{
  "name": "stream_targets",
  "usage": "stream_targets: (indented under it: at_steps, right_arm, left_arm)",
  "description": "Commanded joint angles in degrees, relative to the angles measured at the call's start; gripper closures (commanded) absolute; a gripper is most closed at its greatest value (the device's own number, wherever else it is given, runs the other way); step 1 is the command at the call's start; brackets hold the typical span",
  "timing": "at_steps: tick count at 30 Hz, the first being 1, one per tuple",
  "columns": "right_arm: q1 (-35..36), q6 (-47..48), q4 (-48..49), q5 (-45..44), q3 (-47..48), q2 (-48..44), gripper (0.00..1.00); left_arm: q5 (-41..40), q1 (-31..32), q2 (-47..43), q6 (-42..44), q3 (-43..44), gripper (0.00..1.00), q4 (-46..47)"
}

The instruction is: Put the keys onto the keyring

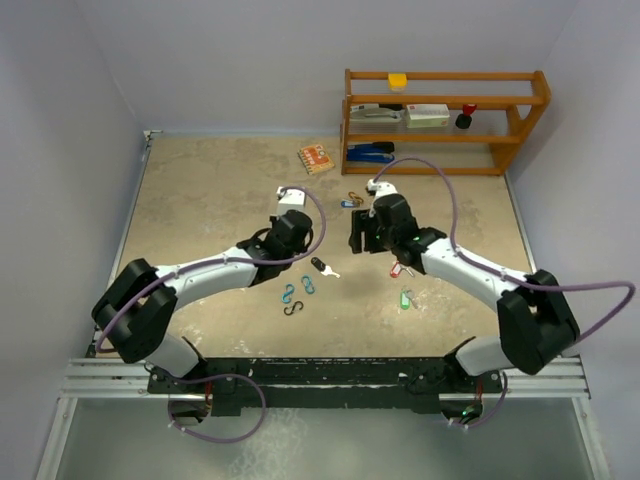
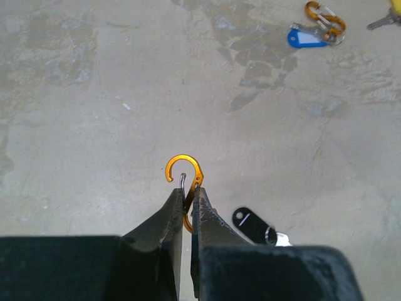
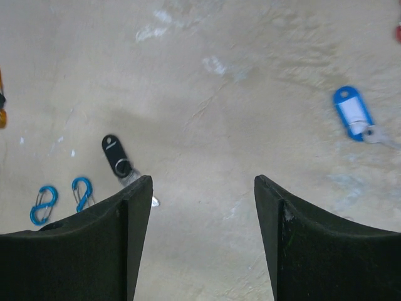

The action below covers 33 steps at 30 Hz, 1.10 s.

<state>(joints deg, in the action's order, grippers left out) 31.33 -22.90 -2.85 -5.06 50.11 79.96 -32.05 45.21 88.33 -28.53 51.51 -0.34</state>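
Orange metal was the weak point: the clip (image 2: pixel 185 162), which I took to be the ring for the keys, was pinched between the pressed-together fingers of the left claw (image 2: pixel 188 195) by its lower loop alone. Its upper hook and wire gate stood out past the fingertips. A key pushed against that gate could turn the clip in so narrow a hold, or slide it out altogether.

The right claw (image 3: pixel 202 182) was spread wide and held nothing; only bare table (image 3: pixel 207 113) showed between its fingers. The black key (image 3: pixel 116 157) lay flat just beyond its left finger, outside the gap, so closing there would catch nothing. Coming down off-line might nudge the key away, and a thin key lying flat gives little edge to grip. The blue key (image 3: pixel 352 113) lay well off past the right finger. Seen from the left claw, the black key sat just beside its right finger, below the clip.

Both arms reached forward from their bases, elbows out, wrists bent inward, so the claws faced each other over mid-table, near but apart. Both hung above the surface, tilted downward.
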Motion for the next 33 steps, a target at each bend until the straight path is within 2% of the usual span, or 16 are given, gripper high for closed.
stream_targets:
  at_steps: [1, 15, 22, 33]
  right_arm:
    - [6.20, 1.22, 0.88, 0.02, 1.28, 4.24, 0.32]
    - [17.30, -0.56, -3.20, -8.49, 13.38, 17.45, 0.36]
    - [19.15, -1.88, -6.78, -12.65, 18.38, 22.94, 0.40]
    - [19.48, -4.77, -10.99, -15.02, 20.86, 25.96, 0.48]
  left_arm:
    - [-0.81, -1.10, -4.47, 2.95, -2.98, 1.00, 0.00]
    - [-1.79, -2.56, -13.07, 1.82, -10.79, 1.00, -1.17]
    - [-1.61, -3.21, -16.20, 2.06, -12.92, 1.00, -1.57]
    - [-1.28, -4.65, -17.86, 2.26, -13.90, 1.00, -2.04]
